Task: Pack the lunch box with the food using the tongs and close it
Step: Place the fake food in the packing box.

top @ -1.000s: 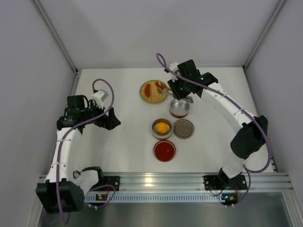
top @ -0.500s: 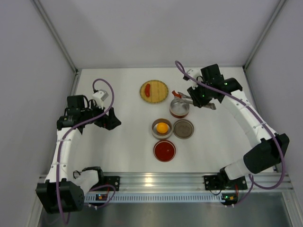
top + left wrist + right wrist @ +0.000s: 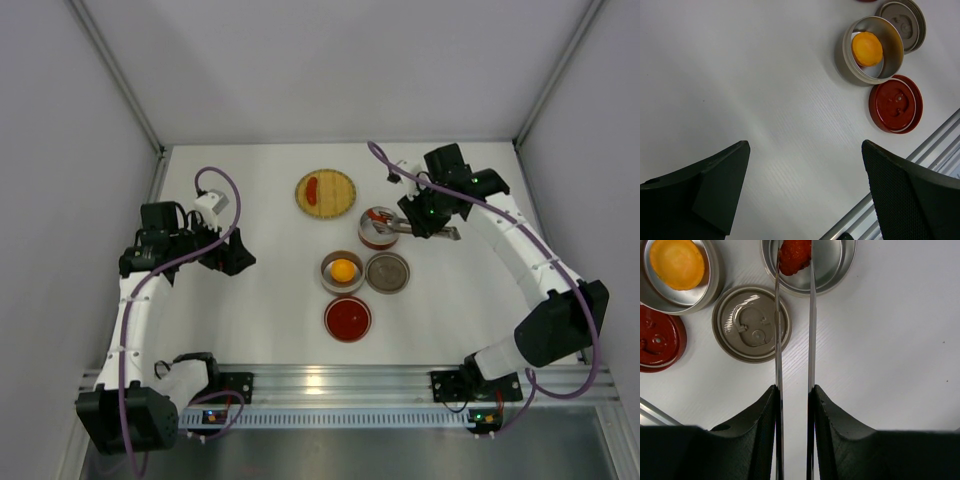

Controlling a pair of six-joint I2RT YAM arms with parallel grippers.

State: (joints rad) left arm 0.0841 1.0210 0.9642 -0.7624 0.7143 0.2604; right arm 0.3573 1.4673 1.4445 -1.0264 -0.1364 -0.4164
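Pinching slim, shiny steel tongs (image 3: 811, 340) at bottom centre of the right wrist view, the right gripper (image 3: 794, 390) presses their thin arms nearly together. Their tips clamp a bumpy red piece (image 3: 795, 255) over a round brushed-metal tin (image 3: 840, 265) at the top edge. At upper left, a second tin (image 3: 715, 280) holds a smooth orange disc (image 3: 677, 262). The left gripper (image 3: 805, 147) hangs spread wide above the white table (image 3: 740, 75). Far back, a woven yellow plate (image 3: 340, 200) bears another red strip (image 3: 312, 190).

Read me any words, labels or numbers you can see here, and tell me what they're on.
No text can be read anywhere.
The grey lid and the red lid carry raised marks only, with no legible letters or numbers.
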